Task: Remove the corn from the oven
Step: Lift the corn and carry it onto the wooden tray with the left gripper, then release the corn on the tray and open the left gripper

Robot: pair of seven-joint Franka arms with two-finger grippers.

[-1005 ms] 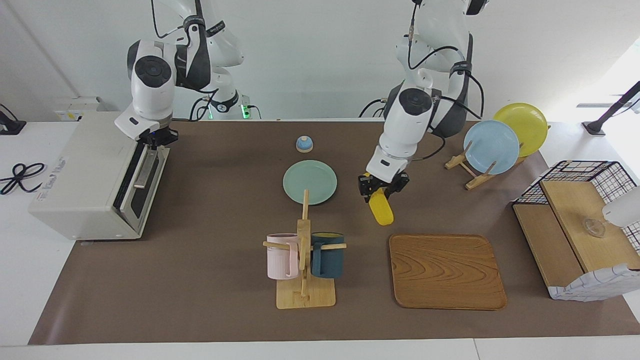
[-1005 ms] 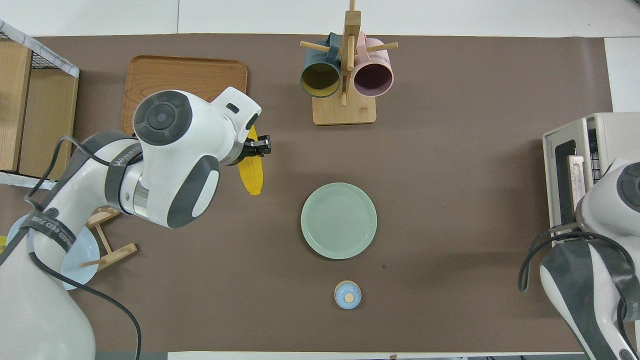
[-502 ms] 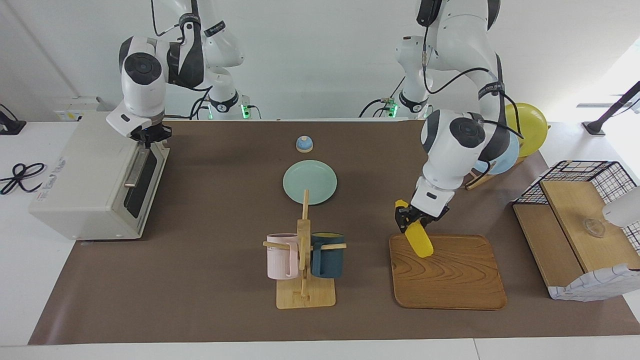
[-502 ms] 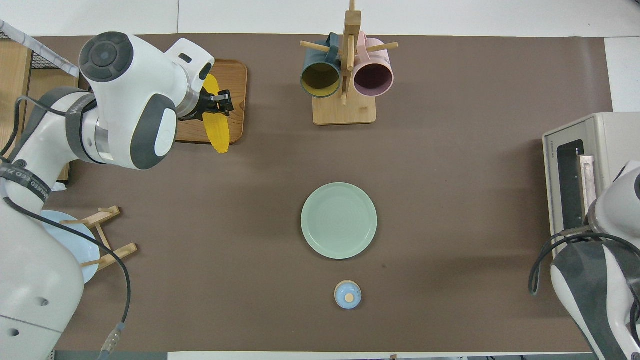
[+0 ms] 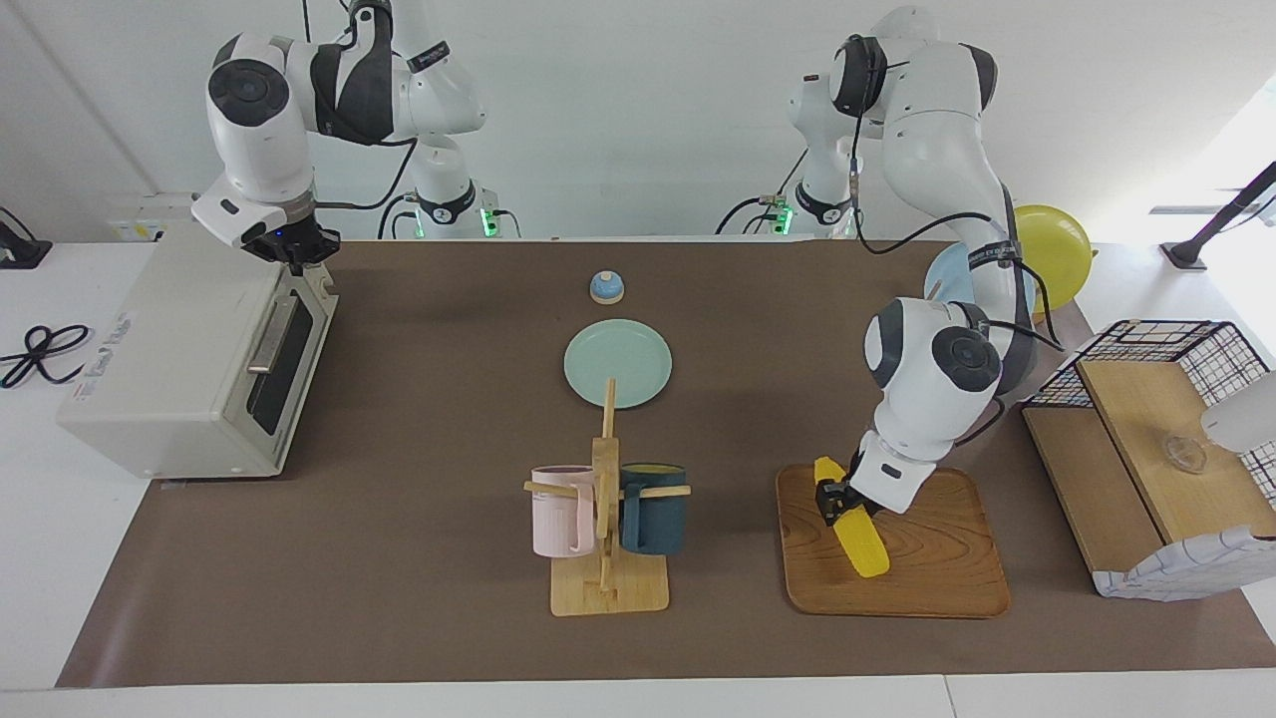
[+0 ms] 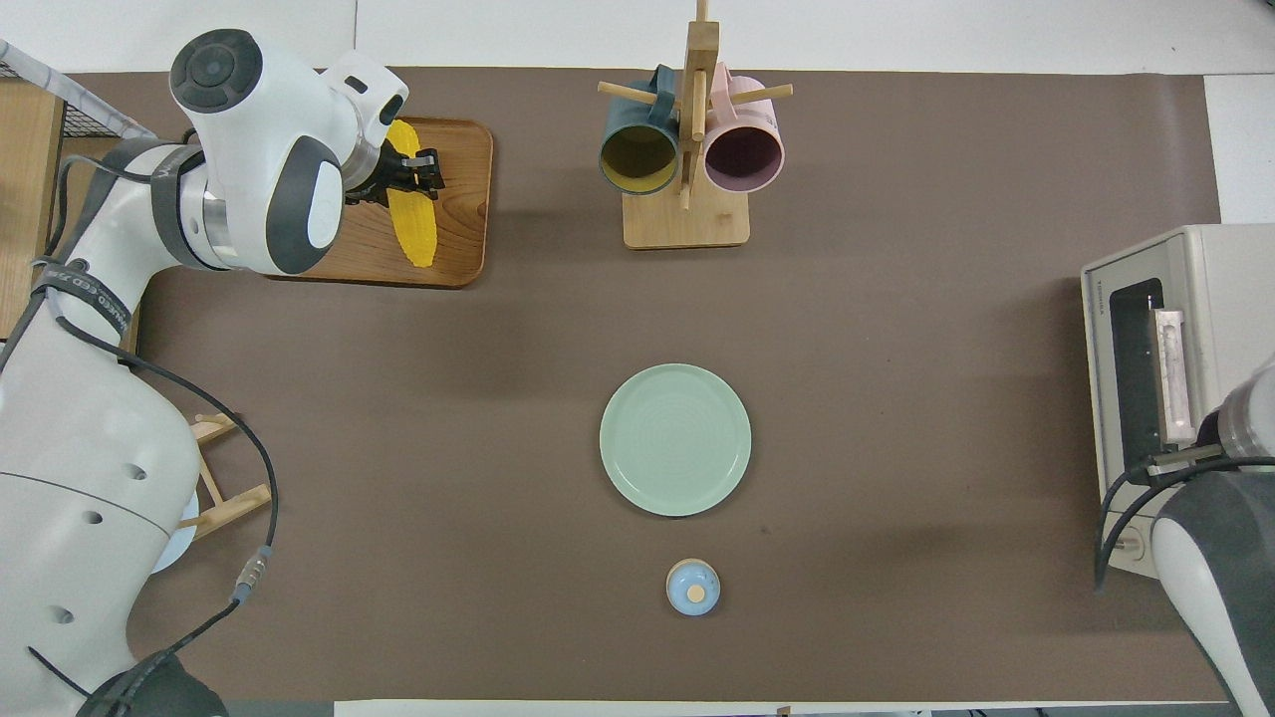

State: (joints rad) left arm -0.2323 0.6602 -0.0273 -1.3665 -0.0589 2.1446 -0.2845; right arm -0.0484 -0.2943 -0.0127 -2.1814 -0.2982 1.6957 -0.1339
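Corn (image 5: 855,523) sits gripped in my left hand (image 5: 835,499) over the tray (image 5: 937,588); next I release. Right hand (image 5: 291,251), shut, moves over the oven (image 5: 169,369).

Left gripper (image 5: 835,502) low, right gripper (image 5: 296,255) raised

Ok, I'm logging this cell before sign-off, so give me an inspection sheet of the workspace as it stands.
Surface: brown mat on a white table.
Job's things: corn on the wooden tray; oven at the right arm's end, door shut.
Clutter: green plate, blue bell, mug rack with pink and dark blue mugs, plate stand with blue and yellow plates, wire basket.
Grippers: left gripper shut on the corn over the tray; right gripper shut, over the oven's door edge.
Cables: black cords along both arms; a loose black cord beside the oven.
Surroundings: white wall, black stand at one side.
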